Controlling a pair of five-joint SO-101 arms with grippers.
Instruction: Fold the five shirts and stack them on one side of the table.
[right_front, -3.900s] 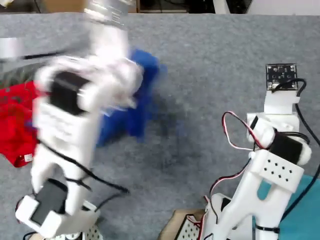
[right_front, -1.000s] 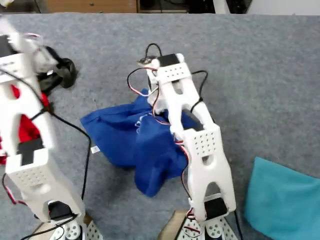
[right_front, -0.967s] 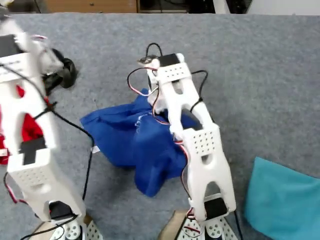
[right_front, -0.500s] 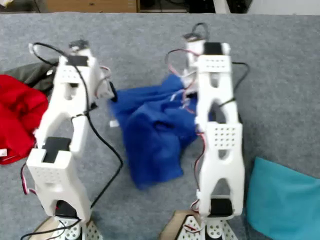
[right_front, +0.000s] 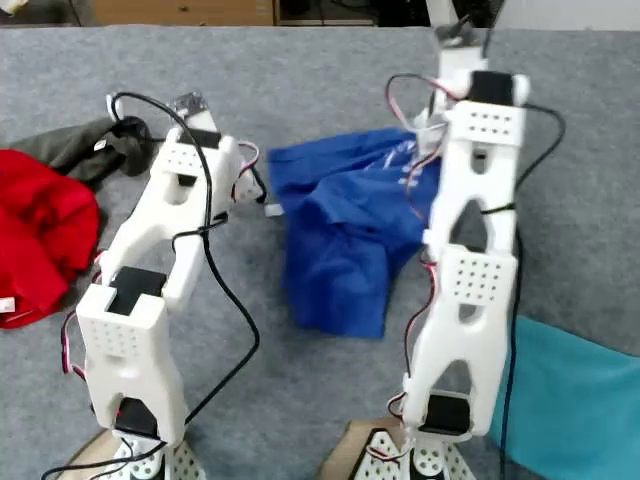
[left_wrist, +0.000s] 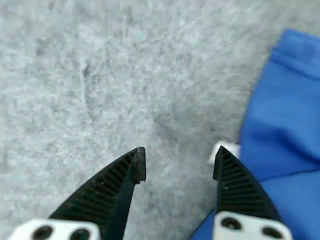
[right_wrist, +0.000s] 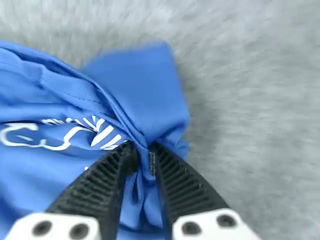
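The high camera looked steeply down on the blue shirt (right_front: 340, 250); each wrist camera sat close above one of its edges.

Centre shirt (right_front: 335, 240), heap (right_front: 40, 225) left (at edge), corner shirt (right_front: 570, 400) right

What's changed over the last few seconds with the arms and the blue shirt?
The right hand, shut on the blue shirt, dragged it right and toward the far edge. The left arm swung over from the heap on the left to the blue shirt's left edge, left hand open there. The red shirt shifted a little left and the teal shirt stayed put.
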